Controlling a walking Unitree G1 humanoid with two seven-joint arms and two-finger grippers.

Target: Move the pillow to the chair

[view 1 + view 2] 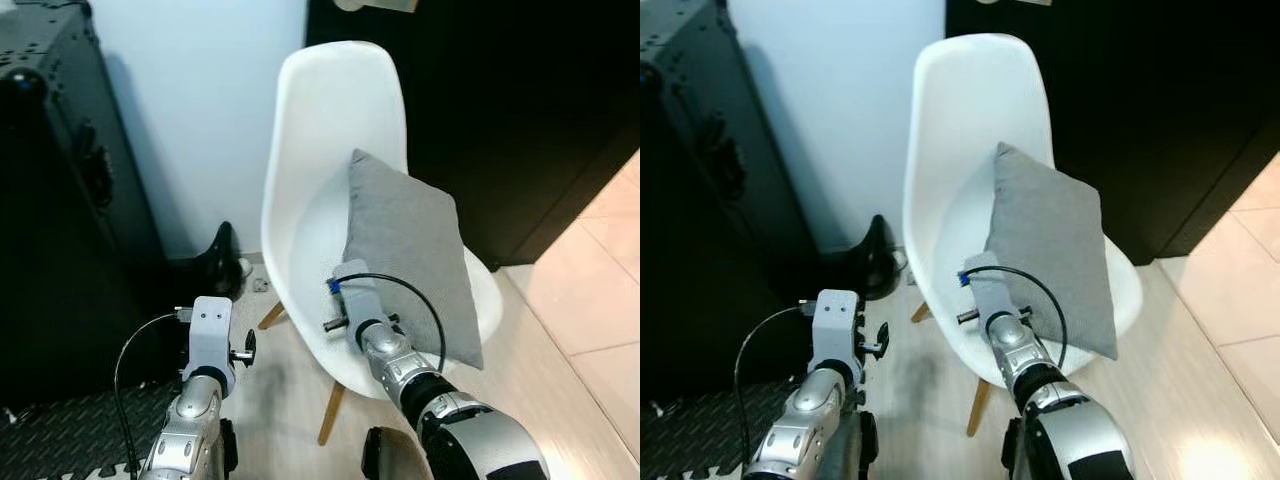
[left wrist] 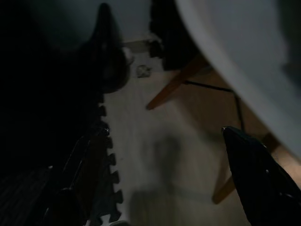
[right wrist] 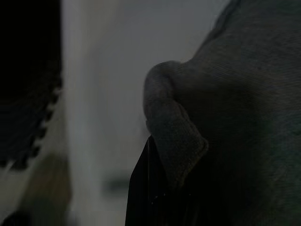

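Head views: the right gripper (image 1: 352,300), nearest, reaches up over the front edge of the white chair (image 1: 320,130) seat; the grey pillow (image 1: 410,250) stands tilted against the chair back, just beyond it. The left gripper (image 1: 212,330) hangs low beside the chair; it is wide open.

Left wrist view: black fingers (image 2: 258,179), wooden chair legs (image 2: 174,87), foam mat (image 2: 101,188).

Right wrist view: a pillow corner is pinched in the right pincer.

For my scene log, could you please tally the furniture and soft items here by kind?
White shell chair: 1
Grey pillow: 1, leaning on the seat, the right claw at its lower corner
Black case: 1
Black foam floor mat: 1
Total: 4
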